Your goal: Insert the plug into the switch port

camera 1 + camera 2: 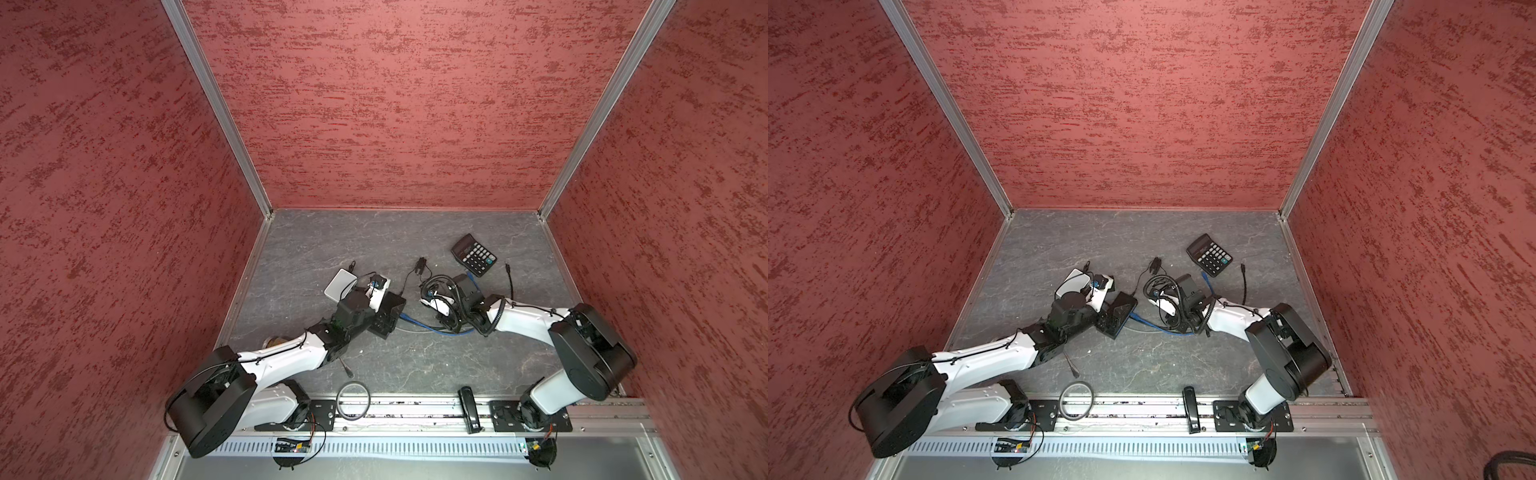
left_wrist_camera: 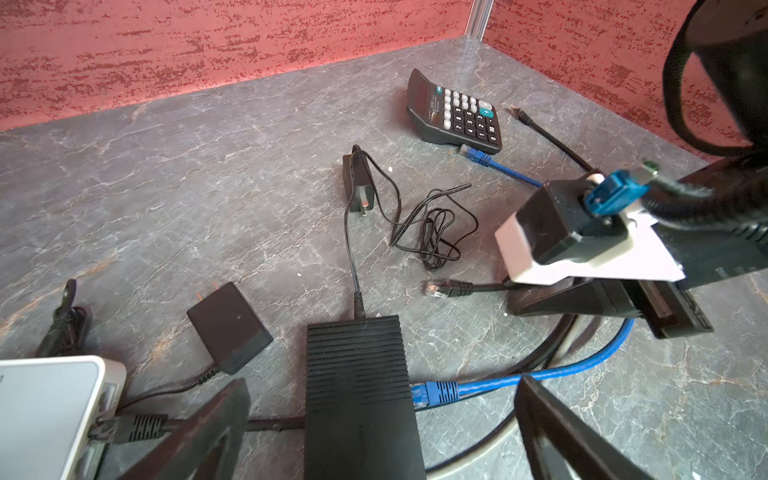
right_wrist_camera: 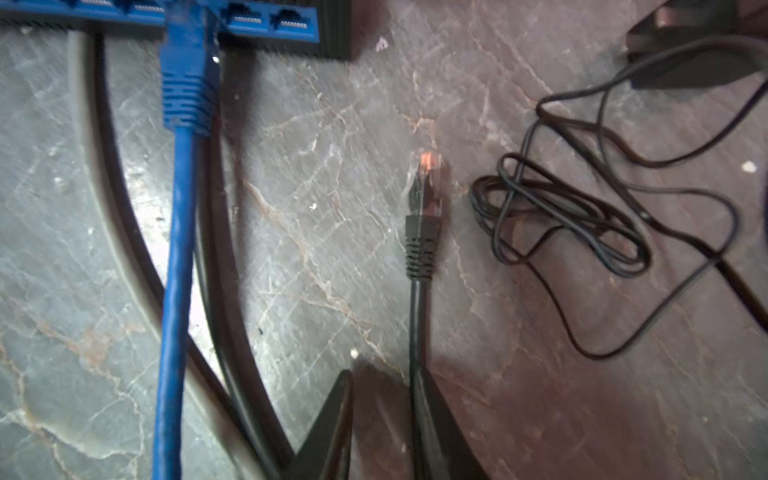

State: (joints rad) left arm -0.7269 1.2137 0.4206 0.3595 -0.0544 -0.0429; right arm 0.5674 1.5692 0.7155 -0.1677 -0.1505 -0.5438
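Okay, the plug (image 3: 424,195) lies on the table (image 3: 540,395) near the switch (image 2: 357,374), light, probably brittle-clipped, on a springy cable (image 3: 417,324), so pinch its ribbed boot (image 3: 422,249); your right gripper (image 3: 384,374) straddles the cable, not yet pinching, and your left gripper (image 2: 386,436) is spread wide.

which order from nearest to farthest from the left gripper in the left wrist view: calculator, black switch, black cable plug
1. black switch: nearest, straddled by the open left gripper.
2. black cable plug: next, lying just beyond the switch.
3. calculator: farthest, well beyond both, at the far side.
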